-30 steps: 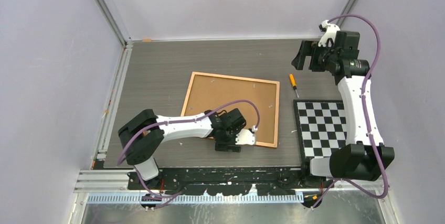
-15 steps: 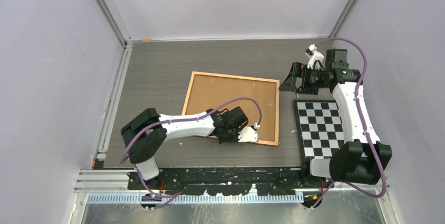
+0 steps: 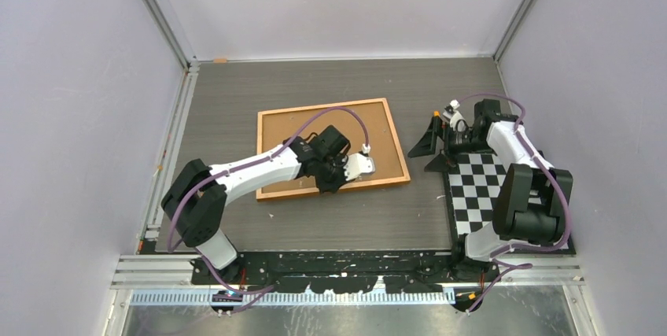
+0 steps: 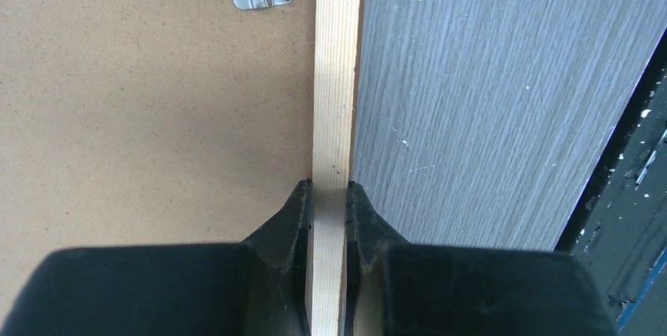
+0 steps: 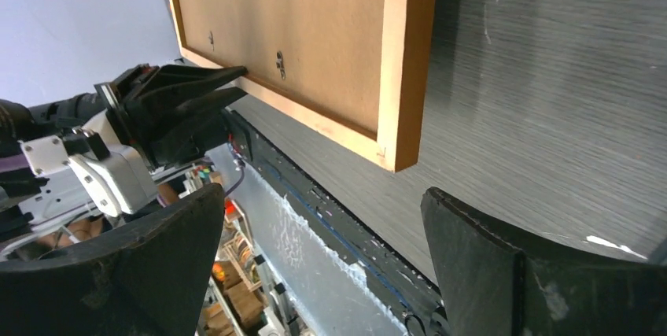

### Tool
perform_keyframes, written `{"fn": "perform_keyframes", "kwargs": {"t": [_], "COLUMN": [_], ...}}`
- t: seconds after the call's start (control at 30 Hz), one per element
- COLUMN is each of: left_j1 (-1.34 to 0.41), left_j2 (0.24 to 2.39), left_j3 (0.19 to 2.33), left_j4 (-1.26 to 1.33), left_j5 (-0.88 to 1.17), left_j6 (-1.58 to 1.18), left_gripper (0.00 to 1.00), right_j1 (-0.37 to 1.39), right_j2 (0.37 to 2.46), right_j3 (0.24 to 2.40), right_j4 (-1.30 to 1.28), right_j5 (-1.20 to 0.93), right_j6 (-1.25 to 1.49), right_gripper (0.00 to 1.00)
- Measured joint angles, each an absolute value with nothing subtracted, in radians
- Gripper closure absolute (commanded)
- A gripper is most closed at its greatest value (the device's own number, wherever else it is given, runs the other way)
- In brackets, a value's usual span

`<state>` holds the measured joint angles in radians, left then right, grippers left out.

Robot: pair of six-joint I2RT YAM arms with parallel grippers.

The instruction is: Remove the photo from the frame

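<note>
A dark grey wood-grain table (image 3: 236, 92) formed the floor of the enclosure; a black-and-white checkered mat (image 3: 476, 190) lay flat on its right side, toward the near edge; a small orange handle (image 3: 436, 113) showed just past the mat's far left corner, mostly hidden; a scrap of orange tape (image 3: 219, 60) sat at the table's back edge; pale lavender walls (image 3: 79, 76) stood around.

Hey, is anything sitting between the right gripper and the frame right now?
Nothing visible does. The right gripper, open, faces the frame's corner across bare table. The left gripper is clamped on the frame's wooden border.
</note>
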<state>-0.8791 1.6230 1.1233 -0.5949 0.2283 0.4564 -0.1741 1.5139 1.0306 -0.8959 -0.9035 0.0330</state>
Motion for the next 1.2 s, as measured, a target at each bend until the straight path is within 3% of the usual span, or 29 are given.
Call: {"fn": "perform_keyframes", "kwargs": {"t": [0.2,0.37,0.73,1.0,1.2], "left_j1": [-0.860,-0.843,-0.803,-0.775,-0.745], "left_j2": [1.623,1.623,1.620,1.620,1.619], "left_j3": [1.167,1.217,1.304,1.339,1.361], "left_j4": [-0.638,-0.694,-0.782,-0.807,-0.823], "left_j5": [0.262,0.307,0.418,0.491,0.556], "left_j6": [0.448,0.448,0.440,0.415,0.403], "left_gripper": [1.00,1.00,1.00,1.00,1.00], "right_j1": [-0.173,-0.157,-0.049,0.409,0.644], "right_j2": [1.497,1.368,1.015,0.767,0.794], "right_j3": [1.000,0.995,1.057,0.786,0.658], "right_j4": [-0.879,-0.878,-1.000,-0.775,-0.577], "right_j5": [-0.932,-0.892,-0.739,-0.496,-0.236], "right_j6": [-0.010,-0.170,-0.826,-0.930,-0.976], "right_gripper": [0.02,0.02,0.02,0.01,0.00]}}
